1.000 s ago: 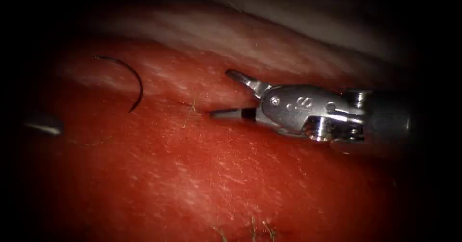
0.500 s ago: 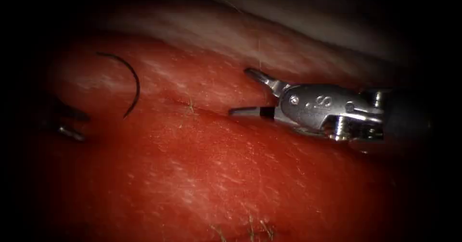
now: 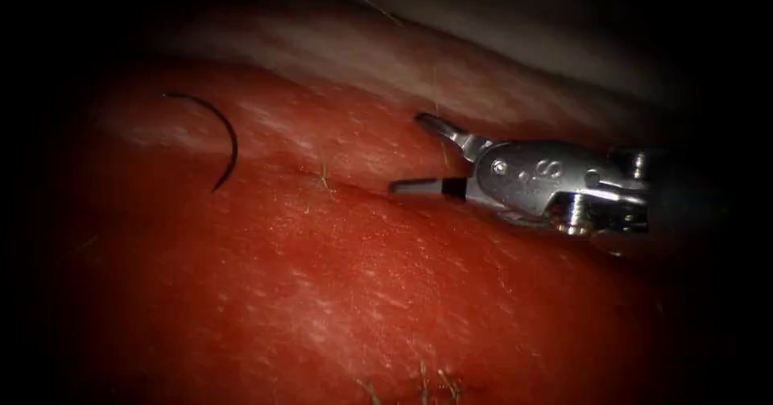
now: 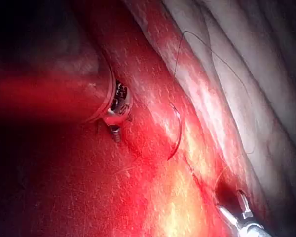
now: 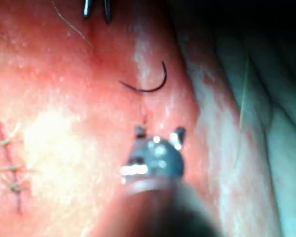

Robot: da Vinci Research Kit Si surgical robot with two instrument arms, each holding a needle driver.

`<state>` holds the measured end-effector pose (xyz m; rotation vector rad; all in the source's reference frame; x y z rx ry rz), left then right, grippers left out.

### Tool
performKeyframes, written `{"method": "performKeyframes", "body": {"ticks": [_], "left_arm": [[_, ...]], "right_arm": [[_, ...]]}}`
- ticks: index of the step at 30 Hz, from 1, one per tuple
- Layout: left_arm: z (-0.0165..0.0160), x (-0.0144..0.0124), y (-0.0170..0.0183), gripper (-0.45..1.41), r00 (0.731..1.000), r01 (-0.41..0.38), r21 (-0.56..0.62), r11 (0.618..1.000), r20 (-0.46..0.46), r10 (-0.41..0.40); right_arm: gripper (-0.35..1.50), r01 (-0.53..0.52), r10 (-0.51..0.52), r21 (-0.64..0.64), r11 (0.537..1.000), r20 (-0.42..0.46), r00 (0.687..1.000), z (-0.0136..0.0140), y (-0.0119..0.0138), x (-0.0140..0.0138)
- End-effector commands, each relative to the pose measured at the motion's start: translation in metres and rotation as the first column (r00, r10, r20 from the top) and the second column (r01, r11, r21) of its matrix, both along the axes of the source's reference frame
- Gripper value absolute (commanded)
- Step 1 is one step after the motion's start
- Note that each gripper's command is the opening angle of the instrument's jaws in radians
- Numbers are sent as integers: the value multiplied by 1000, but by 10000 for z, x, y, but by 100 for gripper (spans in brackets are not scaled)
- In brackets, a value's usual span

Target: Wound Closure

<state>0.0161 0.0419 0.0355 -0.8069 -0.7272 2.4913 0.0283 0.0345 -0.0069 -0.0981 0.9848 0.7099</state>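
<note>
Surgical practice bench: pork tissue [image 3: 362, 276] beneath a steel gripper [image 3: 415, 154].

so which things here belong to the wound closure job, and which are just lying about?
Job:
- needle, lying free on the tissue, held by neither tool
- thread, trailing from the needle
- right tool, jaws open, holding nothing
- left tool, near the needle

Lying about:
- earlier stitches on the tissue
- loose stubble hairs
</note>
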Motion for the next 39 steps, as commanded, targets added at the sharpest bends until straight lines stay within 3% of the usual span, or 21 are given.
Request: {"method": "performKeyframes", "body": {"ticks": [1, 7, 11, 13, 18, 23, 25, 26, 29, 30, 39], "left_arm": [[3, -9, 0, 68, 999, 29, -5, 1000, 18, -29], [-15, -50, 19, 49, 975, 203, 9, 979, 93, -203], [-18, -97, 20, 53, 966, 258, 3, 966, 1, -258], [-12, -133, 21, 59, 952, 303, -10, 953, -31, -303], [9, -192, 18, 66, 924, 360, -64, 931, -112, -365], [21, -207, 3, 65, 906, 371, -66, 926, -192, -376], [25, -210, -2, 64, 873, 422, -31, 906, -253, -416], [28, -209, -8, 64, 842, 449, -27, 893, -322, -433], [28, -206, -9, 64, 821, 446, -66, 892, -366, -438], [27, -204, -9, 64, 803, 452, -100, 886, -387, -453], [48, -198, -19, 71, 754, 424, -165, 890, -481, -448]], "right_arm": [[148, -1, 1, -3, 1000, -3, 1000, 2, 5, 9], [148, -6, 6, 0, 1000, 6, 1000, 0, 5, 8], [148, -25, 17, 64, 998, 114, 993, -5, 3, 3], [146, -22, 11, 92, 996, 123, 992, -9, 0, 0], [146, -24, 11, 101, 995, 124, 992, -18, 2, -1], [146, -24, 11, 103, 994, 124, 992, -21, 1, -1], [146, -24, 11, 103, 994, 124, 992, -21, 1, -1], [146, -24, 12, 103, 994, 124, 992, -21, 1, -1], [146, -25, 12, 102, 994, 125, 992, -21, 1, 0], [145, -25, 12, 102, 994, 125, 992, -20, 0, 0], [145, -24, 12, 101, 995, 123, 992, -20, 0, 2]]}}
